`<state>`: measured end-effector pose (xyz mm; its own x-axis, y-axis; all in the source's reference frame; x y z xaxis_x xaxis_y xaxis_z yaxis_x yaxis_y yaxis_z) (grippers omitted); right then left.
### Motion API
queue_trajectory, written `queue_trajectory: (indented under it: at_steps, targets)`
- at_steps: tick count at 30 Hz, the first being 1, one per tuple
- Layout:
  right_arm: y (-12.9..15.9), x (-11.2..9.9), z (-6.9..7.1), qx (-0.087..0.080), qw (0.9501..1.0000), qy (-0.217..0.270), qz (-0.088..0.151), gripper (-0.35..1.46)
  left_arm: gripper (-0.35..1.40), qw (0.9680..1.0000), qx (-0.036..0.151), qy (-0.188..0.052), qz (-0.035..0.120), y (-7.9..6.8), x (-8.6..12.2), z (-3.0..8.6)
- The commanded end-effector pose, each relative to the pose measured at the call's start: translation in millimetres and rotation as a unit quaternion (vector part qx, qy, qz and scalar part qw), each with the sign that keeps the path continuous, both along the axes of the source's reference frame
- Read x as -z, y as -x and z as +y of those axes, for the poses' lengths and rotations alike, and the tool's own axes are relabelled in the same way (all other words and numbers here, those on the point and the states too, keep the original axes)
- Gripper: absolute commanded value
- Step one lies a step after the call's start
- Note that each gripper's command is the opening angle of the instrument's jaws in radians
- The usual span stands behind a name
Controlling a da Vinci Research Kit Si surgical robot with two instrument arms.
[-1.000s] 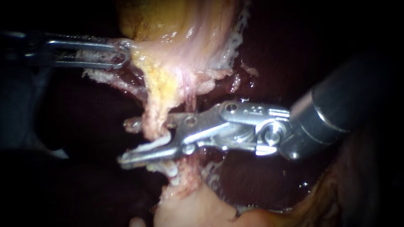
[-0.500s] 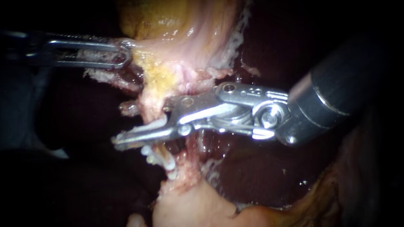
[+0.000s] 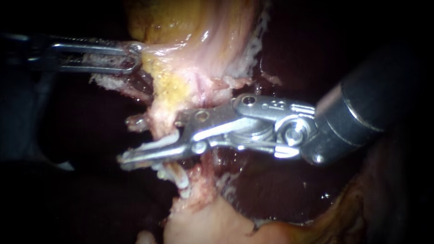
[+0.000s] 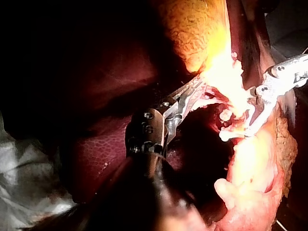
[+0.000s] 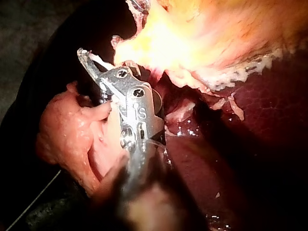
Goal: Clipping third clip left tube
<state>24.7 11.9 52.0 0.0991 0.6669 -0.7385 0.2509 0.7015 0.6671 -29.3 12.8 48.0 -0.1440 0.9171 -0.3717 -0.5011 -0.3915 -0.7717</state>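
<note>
While my left instrument [image 3: 133, 56] clamps the gallbladder [image 3: 181, 22], my right instrument [image 3: 129, 141] lies level; end effector apart astride the tube [image 3: 160, 118].

**Left tube and clips: position and condition**

The left tube [image 3: 159, 115] is a pale pink strand with yellow fat on it. It runs roughly upright from the gallbladder [image 3: 181, 22] down to a pale tissue mass [image 3: 203, 226]. White clips [image 3: 179, 177] sit across its lower part, close together and slightly tilted; their number is not clear. Just above them another white clip [image 3: 165, 138] lies against the tube, between the parted jaws of the right instrument [image 3: 129, 140], which straddle the tube.
</note>
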Motion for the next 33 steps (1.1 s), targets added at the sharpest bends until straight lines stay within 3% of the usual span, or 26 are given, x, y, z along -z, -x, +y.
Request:
queue_trajectory:
  at_steps: [1, 9, 18, 20, 23, 33]
  targets:
    - [0.0, 0.0, 0.0, 0.0, 1.0, 0.0, 0.0, 0.48, -0.35, 1.0, 0.0, 0.0, 0.0, 0.0, 0.0, 0.0]
    - [0.1, 0.0, 0.0, 0.001, 1.0, 0.0, 0.001, 0.41, -0.35, 1.0, 0.0, 0.0, 0.0, 0.0, 0.0, 0.0]
    - [0.4, -0.2, 0.0, 0.001, 1.0, -0.003, 0.0, 0.14, -0.35, 1.0, 0.0, 0.0, 0.0, 0.0, 0.0, 0.0]
    - [0.5, -0.3, 0.0, 0.002, 1.0, -0.005, -0.001, 0.01, -0.35, 1.0, 0.0, 0.0, 0.0, 0.0, 0.0, 0.0]
    - [0.7, -0.3, -0.1, 0.003, 0.9999, -0.014, -0.003, -0.35, -0.35, 1.0, 0.0, 0.0, 0.0, 0.0, 0.0, 0.0]
    - [0.9, -1.4, 0.0, 0.009, 0.9996, -0.025, -0.011, -0.35, -0.35, 1.0, 0.0, 0.0, 0.0, 0.0, 0.0, 0.0]
